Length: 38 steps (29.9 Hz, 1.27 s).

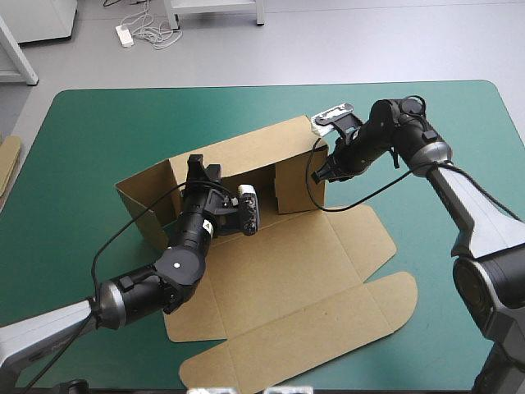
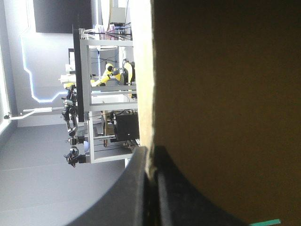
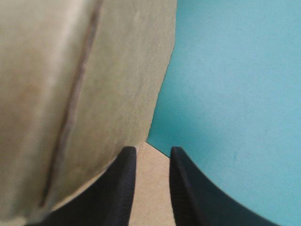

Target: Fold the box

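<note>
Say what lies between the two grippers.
Only the box itself: in the high view its raised back wall and right end panel span the stretch between the left gripper and the right gripper.

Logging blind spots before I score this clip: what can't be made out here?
High view: the left tool and its arm hide part of the box floor.
Left wrist view: the pinched wall fills the right half of the picture, hiding the rest of the box.
Right wrist view: board beside the right tool is blurred; which flap is unclear.
</note>
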{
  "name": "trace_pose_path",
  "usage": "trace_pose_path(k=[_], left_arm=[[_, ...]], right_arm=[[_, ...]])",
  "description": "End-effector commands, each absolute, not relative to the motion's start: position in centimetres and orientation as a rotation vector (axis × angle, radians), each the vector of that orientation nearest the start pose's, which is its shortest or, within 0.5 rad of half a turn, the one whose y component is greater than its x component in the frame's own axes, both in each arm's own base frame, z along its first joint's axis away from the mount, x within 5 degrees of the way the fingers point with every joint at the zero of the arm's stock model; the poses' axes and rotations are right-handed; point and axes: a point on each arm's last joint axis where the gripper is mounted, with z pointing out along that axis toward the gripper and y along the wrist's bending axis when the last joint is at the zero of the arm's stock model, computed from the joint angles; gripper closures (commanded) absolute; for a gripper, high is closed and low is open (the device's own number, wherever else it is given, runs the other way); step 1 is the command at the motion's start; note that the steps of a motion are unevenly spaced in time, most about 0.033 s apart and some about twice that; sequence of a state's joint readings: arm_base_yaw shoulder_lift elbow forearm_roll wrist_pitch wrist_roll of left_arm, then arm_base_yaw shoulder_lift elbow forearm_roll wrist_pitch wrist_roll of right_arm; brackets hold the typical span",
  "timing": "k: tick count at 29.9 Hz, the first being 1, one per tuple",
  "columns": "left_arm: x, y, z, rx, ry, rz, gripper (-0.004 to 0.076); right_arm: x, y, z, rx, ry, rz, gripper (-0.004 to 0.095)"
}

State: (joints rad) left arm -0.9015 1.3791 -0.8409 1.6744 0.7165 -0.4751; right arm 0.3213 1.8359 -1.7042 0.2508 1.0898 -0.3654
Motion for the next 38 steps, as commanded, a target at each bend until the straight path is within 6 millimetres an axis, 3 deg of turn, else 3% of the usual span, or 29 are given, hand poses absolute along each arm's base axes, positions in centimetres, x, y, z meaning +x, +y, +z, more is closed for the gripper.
trace_pose_path(k=[1,3,11,15,20,27,38], left_arm=[[22.1,-18.4,31.2,1.356,1.285,0.916,0.0733],[22.1,-18.5,31.2,1.358,1.282,0.915,0.0733],[22.1,-18.5,31.2,1.360,1.279,0.912,0.0733],[22.1,-18.5,31.2,1.361,1.279,0.911,0.0733],[22.1,-18.5,31.2,1.365,1.277,0.905,0.0733],[22.1,-18.5,31.2,1.350,1.288,0.895,0.0733],[22.1,-18.5,31.2,1.349,1.289,0.890,0.0733]], right_arm=[[36.0,14.9,34.7,-0.810,2.472,0.418,0.0496],[35.8,14.8,34.6,-0.826,2.497,0.424,0.0455],[34.8,15.7,35.0,-0.854,2.510,0.462,0.0451],[34.1,16.1,35.3,-0.863,2.528,0.402,0.0451],[32.9,17.0,34.6,-0.879,2.563,0.405,0.0451],[31.3,16.2,33.6,-0.820,2.593,0.359,0.0451],[32.4,16.4,34.0,-0.758,2.439,0.337,0.0447]])
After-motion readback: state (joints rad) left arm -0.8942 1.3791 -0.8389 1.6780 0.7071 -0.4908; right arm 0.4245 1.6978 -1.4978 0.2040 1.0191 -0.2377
